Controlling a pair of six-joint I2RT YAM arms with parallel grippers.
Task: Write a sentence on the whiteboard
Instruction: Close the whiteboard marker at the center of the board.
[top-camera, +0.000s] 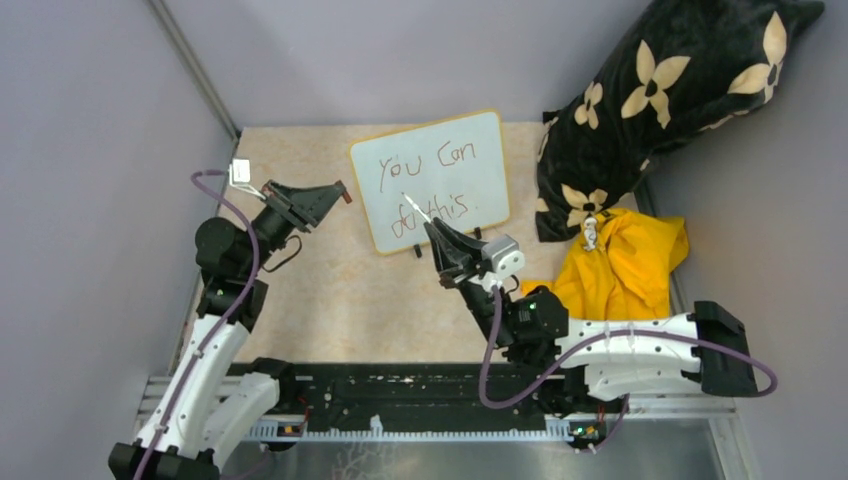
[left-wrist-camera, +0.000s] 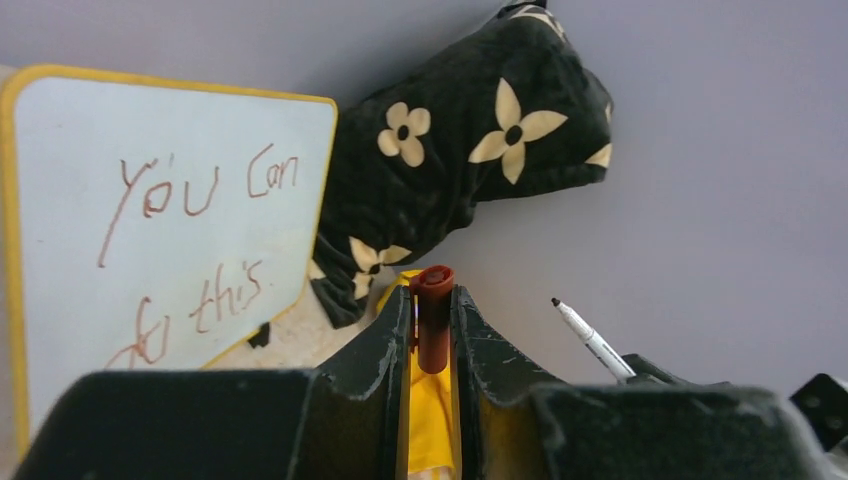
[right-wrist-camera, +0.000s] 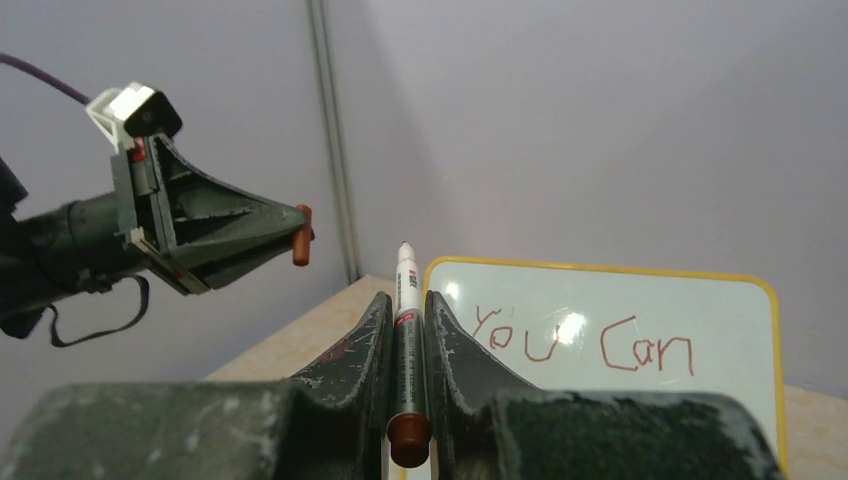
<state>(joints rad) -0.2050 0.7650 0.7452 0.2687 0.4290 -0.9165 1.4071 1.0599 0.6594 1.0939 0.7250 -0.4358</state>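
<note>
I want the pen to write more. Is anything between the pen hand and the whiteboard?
No. Nothing visible stands between the right gripper, which holds the marker, and the whiteboard.

Left arm (top-camera: 205, 365): white shells, black joints, lower left.
Right arm (top-camera: 640, 355): same colours, lower right.
Cables (right-wrist-camera: 45, 80): purple.
Fingers (left-wrist-camera: 372, 360): black, scuffed.

Soft, even, bright light with faint shadows; small glare spots on the whiteboard (right-wrist-camera: 640, 300); wrist foregrounds blurred.
</note>
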